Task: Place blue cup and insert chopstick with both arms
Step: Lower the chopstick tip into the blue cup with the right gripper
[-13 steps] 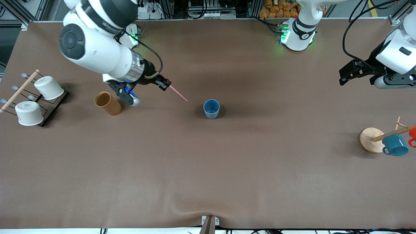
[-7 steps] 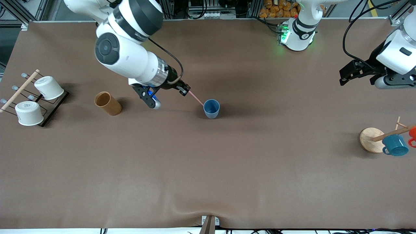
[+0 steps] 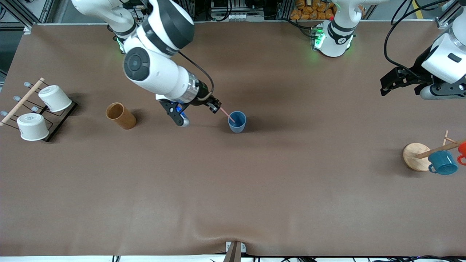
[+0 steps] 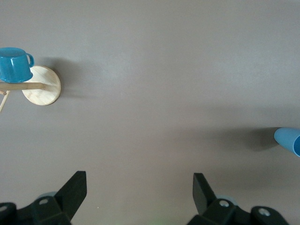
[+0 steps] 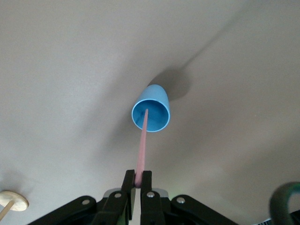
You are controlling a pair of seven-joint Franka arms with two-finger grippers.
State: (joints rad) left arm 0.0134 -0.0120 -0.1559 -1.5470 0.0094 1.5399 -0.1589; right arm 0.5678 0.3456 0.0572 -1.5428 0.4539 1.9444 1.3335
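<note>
blue cup [image 3: 237,122]: upright on the bench [image 3: 233,189], about midway between its two ends, mouth open upward.
chopstick [image 3: 228,113]: slanted, its free end dipped inside the blue cup's mouth, its other end pinched.
right gripper [image 3: 216,106]: over the bench just beside the blue cup, toward the right arm's end; fingers clamped together on the chopstick.
left gripper [image 3: 386,84]: waits over the left arm's end of the bench, fingers spread wide, holding nothing.
brown cup [image 3: 121,115]: toward the right arm's end.
teal mug [image 3: 442,162]: hangs on a wooden stand [image 3: 415,156] near the left arm's end.
</note>
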